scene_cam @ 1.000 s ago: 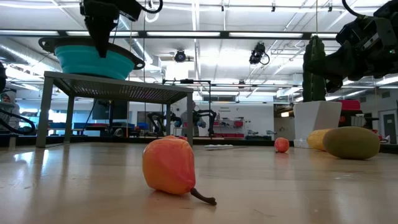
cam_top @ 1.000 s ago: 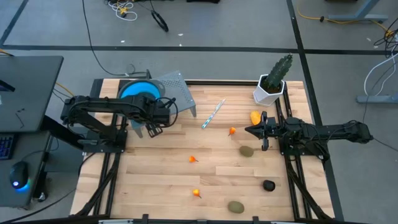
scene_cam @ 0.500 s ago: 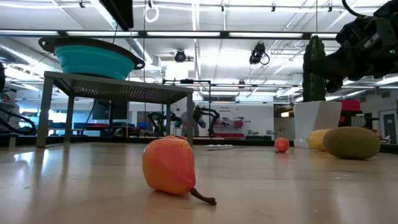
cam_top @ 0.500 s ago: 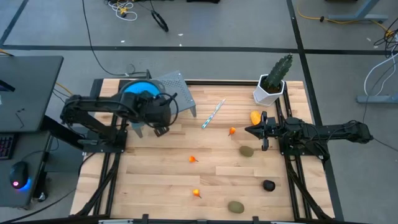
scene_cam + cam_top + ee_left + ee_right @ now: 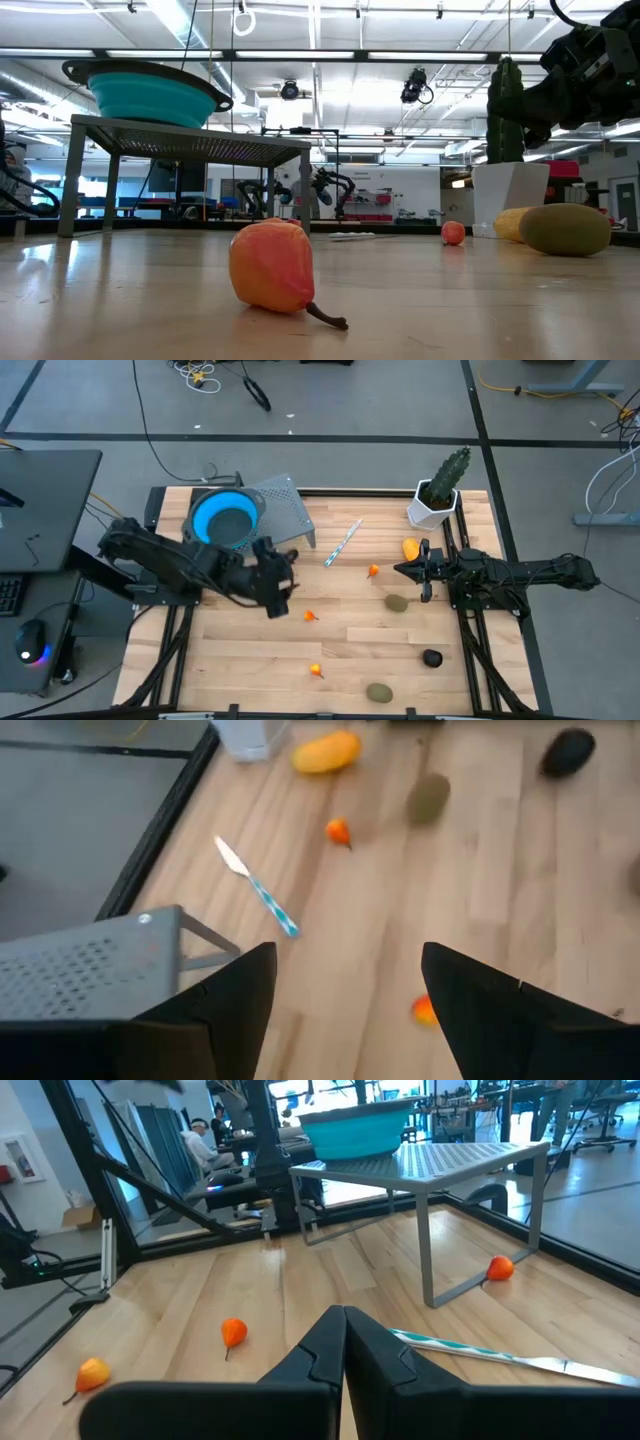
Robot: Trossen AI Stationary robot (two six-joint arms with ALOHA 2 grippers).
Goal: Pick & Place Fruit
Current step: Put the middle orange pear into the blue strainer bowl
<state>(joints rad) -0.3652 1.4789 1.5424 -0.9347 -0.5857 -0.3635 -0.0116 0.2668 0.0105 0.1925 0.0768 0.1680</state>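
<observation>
Knife (image 5: 342, 544) beside raised rack (image 5: 285, 507)

Bright, even light falls from ceiling strip lamps (image 5: 330, 55) seen at table height, and it leaves soft glare on the wooden table (image 5: 450, 300) and only faint shadows under the nearest orange fruit (image 5: 272, 266). The left wrist picture is smeared by motion blur, its dark fruit (image 5: 568, 752) hazy. The overhead picture is sharp except for the blurred, moving left arm.
</observation>
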